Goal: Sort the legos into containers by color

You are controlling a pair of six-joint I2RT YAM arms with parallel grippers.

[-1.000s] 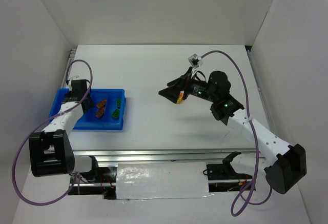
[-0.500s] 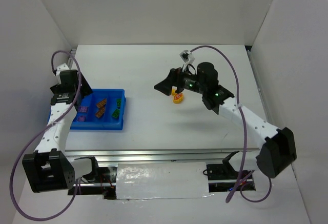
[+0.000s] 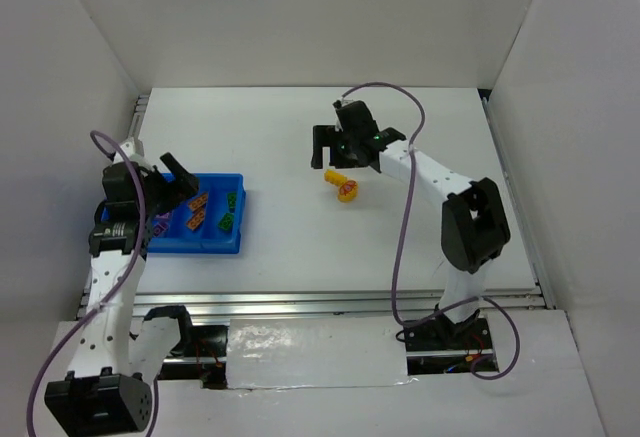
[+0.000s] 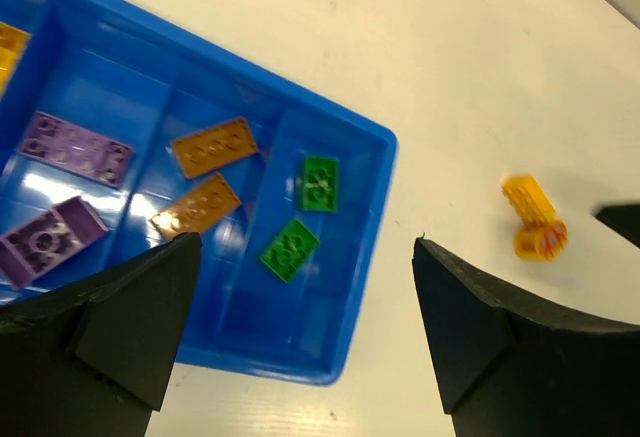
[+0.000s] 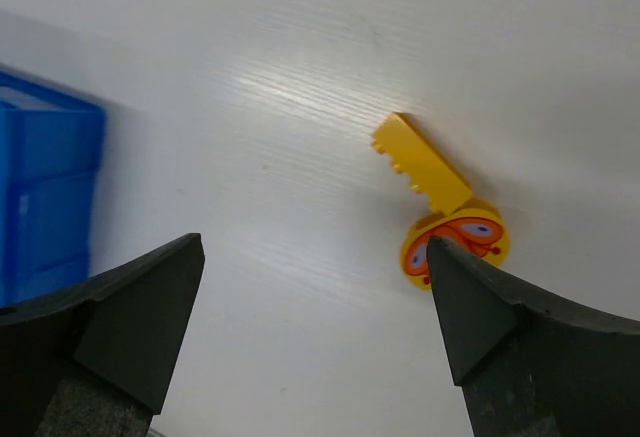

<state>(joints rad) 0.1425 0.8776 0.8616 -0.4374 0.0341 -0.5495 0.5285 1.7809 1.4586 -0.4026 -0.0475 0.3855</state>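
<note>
The blue tray (image 3: pixel 214 243) (image 4: pixel 372 207) sits at the table's left. Its compartments hold two purple legos (image 4: pixel 76 147) (image 4: pixel 44 241), two orange ones (image 4: pixel 213 146) (image 4: pixel 196 207) and two green ones (image 4: pixel 320 182) (image 4: pixel 290 249). A yellow one (image 4: pixel 8 49) shows at the tray's far end. A yellow lego joined to a round orange butterfly disc (image 3: pixel 344 186) (image 5: pixel 421 161) (image 4: pixel 536 217) lies on the table right of the tray. My left gripper (image 3: pixel 172 189) (image 4: pixel 305 245) hangs open above the tray, holding nothing. My right gripper (image 3: pixel 343 162) (image 5: pixel 315 245) is open well above the yellow lego, one fingertip (image 5: pixel 470 307) overlapping the disc's edge.
White walls close in the table at the back and both sides. The tray's corner (image 5: pixel 45 187) shows at the left of the right wrist view. A metal rail (image 3: pixel 300 304) runs along the near edge.
My left gripper opened and rose out of the tray's left end, where purple legos now lie. My right arm folded back, bringing its gripper over the yellow lego, which stayed put.
</note>
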